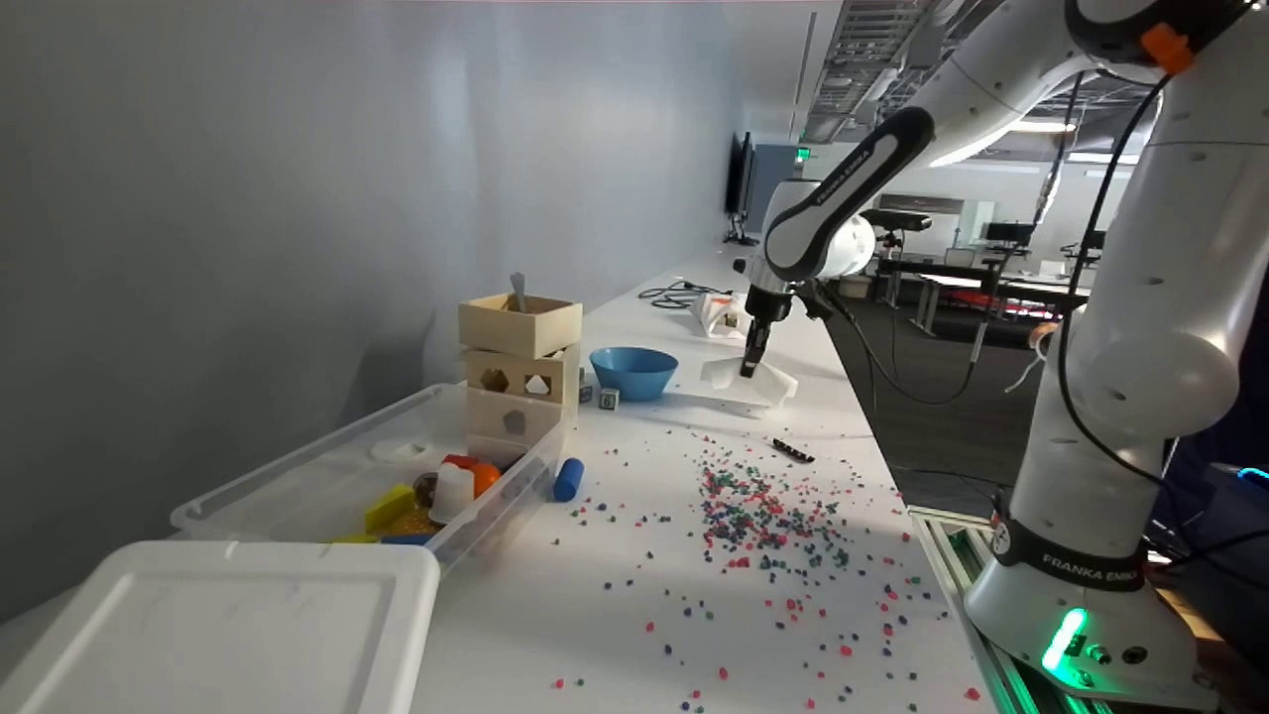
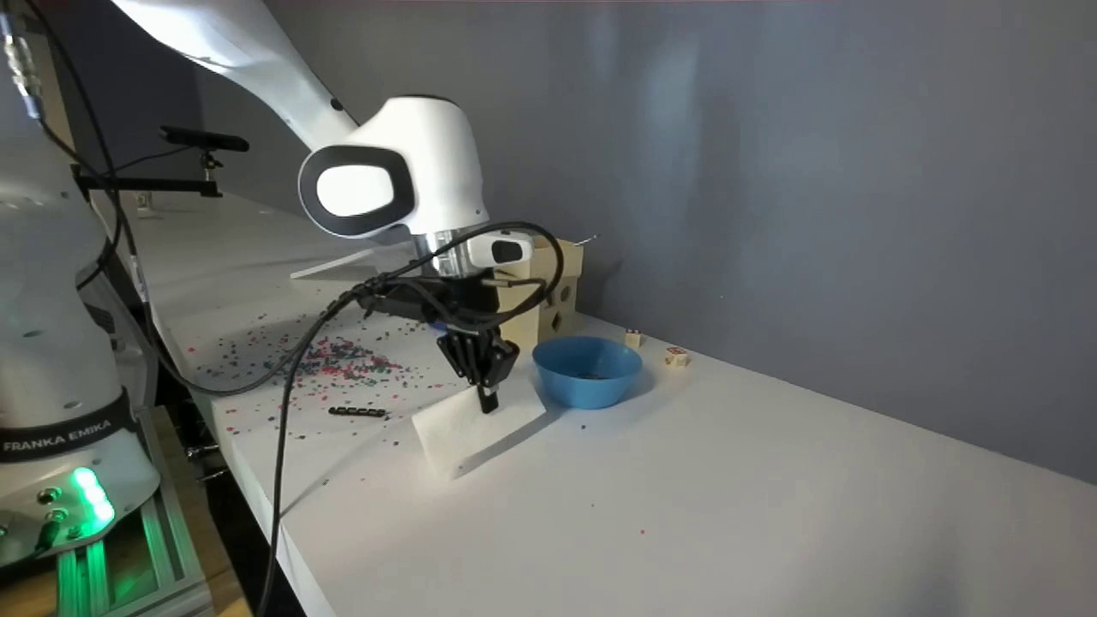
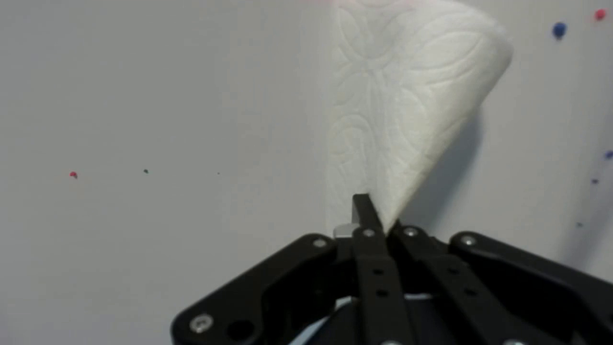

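My gripper [image 3: 380,213] is shut on a white embossed paper towel [image 3: 412,81], which fans out from between the fingertips in the wrist view. In both exterior views the gripper [image 1: 750,367] points down low over the white table with the towel [image 2: 463,433] hanging from it; whether the towel's lower edge touches the table is hard to tell. A blue bowl [image 2: 588,377] stands close beside the towel, with some dark bits inside. Red, blue and green crumbs [image 1: 753,516] are scattered over the table nearby. A short black segmented piece [image 2: 357,411] lies between crumbs and towel.
Along the wall stand a stacked wooden box [image 1: 520,332], small blocks [image 2: 676,356] and a clear bin [image 1: 397,446] of toys. A white lid [image 1: 228,625] and a blue cylinder [image 1: 568,480] lie nearer. A white bag [image 1: 722,315] and cables [image 1: 677,295] lie farther back. The arm's black cable [image 2: 291,377] loops down.
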### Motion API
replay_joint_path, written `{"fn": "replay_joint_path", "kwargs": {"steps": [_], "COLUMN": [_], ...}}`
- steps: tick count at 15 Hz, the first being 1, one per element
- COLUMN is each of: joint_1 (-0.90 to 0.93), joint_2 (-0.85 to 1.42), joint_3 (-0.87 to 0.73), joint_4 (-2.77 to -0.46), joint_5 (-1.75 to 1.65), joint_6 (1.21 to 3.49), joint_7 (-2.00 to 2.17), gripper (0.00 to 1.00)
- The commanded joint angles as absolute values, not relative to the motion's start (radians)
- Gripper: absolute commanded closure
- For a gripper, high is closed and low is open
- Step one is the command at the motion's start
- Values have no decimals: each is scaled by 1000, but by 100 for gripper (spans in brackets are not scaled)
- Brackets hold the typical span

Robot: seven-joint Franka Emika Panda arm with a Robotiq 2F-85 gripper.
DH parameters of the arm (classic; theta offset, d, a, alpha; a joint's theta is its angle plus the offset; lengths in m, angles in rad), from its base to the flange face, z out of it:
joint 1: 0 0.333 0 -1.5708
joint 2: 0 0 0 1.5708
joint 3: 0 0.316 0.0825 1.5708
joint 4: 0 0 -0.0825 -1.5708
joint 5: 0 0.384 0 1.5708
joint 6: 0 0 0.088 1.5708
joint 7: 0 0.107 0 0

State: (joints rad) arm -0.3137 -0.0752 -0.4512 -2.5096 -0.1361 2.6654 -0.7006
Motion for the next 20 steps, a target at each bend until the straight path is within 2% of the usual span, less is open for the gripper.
{"fn": "replay_joint_path", "kwargs": {"steps": [1,5,9,12,13,20], "joint_1": [-356,-351,-347,-275,-202,-74], "joint_2": [62,47,-105,-237,-180,-240], "joint_3": [-424,-419,-368,-372,-386,-266], "joint_4": [-2500,-2583,-2737,-2855,-2746,-2756], "joint_5": [-321,-391,-227,-87,20,82], "joint_6": [2808,2879,2859,2797,2722,2522], "joint_7": [-561,-512,-652,-797,-861,-828], "gripper": [100,100,100,100,100,100]}}
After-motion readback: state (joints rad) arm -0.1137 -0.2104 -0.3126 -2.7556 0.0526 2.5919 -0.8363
